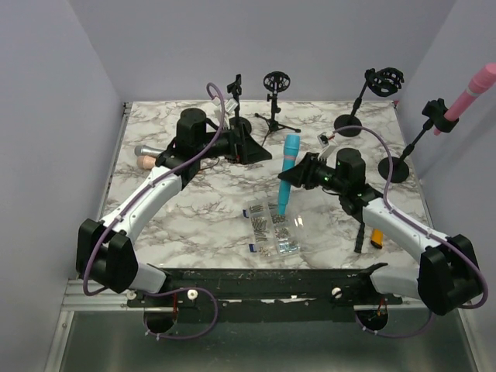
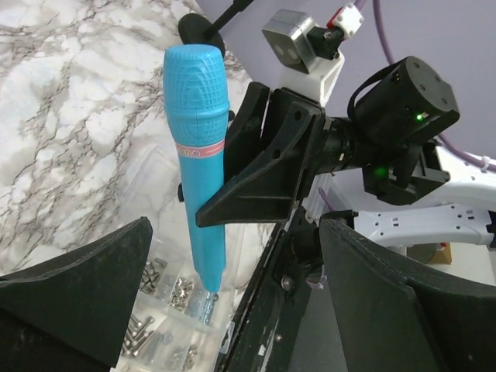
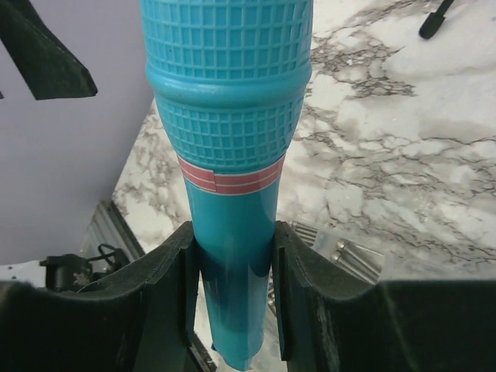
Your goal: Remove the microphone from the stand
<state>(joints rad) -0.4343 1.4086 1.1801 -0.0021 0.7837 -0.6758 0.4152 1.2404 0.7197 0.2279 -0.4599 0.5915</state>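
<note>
While the right gripper [image 1: 302, 173] clamps its fingers [image 3: 170, 287] around the handle of the blue microphone [image 1: 287, 170], the microphone hangs head-up and slightly tilted above the marble desk [image 1: 201, 209], its tail over a clear box of screws [image 1: 273, 231]. On the left gripper [image 1: 249, 147], the fingers [image 2: 77, 294] are spread wide and hold nothing.
</note>
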